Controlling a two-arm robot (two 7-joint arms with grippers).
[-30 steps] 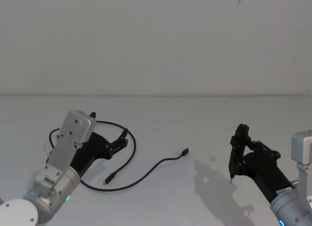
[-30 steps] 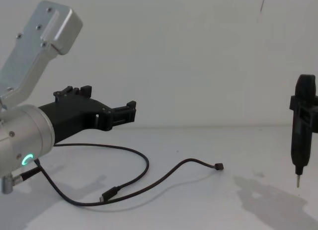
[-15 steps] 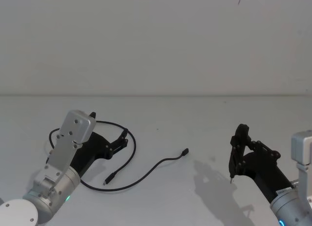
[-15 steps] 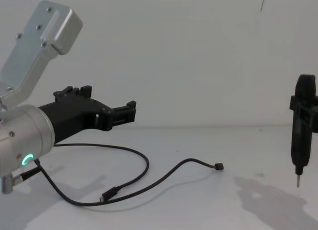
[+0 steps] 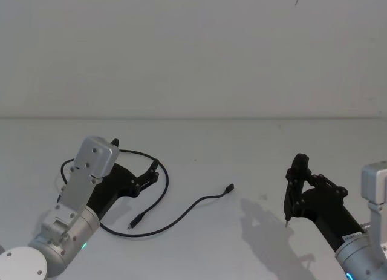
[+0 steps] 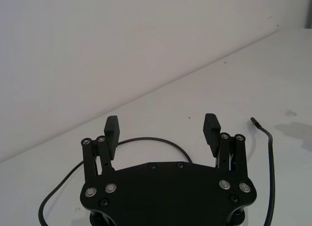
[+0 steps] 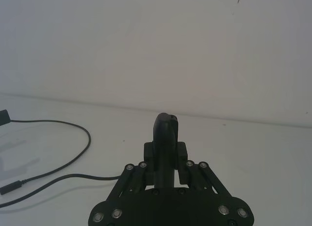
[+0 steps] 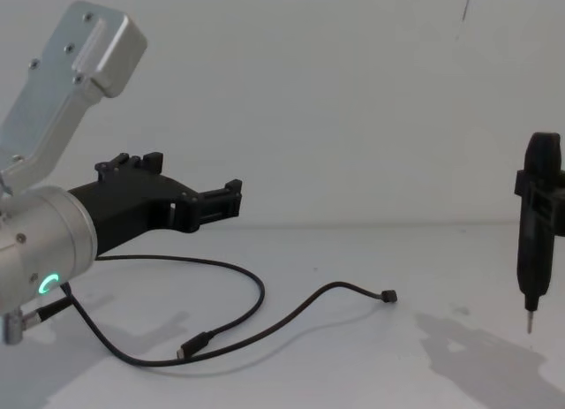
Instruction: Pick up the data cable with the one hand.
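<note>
The data cable [image 5: 228,188] lies in loose black curves on the white table, one small plug pointing right and the other near the front. It also shows in the chest view [image 8: 387,295], the left wrist view [image 6: 270,143] and the right wrist view [image 7: 89,138]. My left gripper [image 5: 152,171] hangs open a little above the cable's loop, touching nothing. Seen from the left wrist, the left gripper [image 6: 161,123] has an arc of cable on the table beyond its spread fingers. My right gripper [image 5: 297,165] stays shut on a black pen-shaped tool at the right, well away from the cable.
The white table [image 5: 242,141] runs back to a plain white wall. Open surface lies between the cable's right plug and the right arm. A short black lead with a metal plug [image 8: 40,310] hangs beside the left arm's body.
</note>
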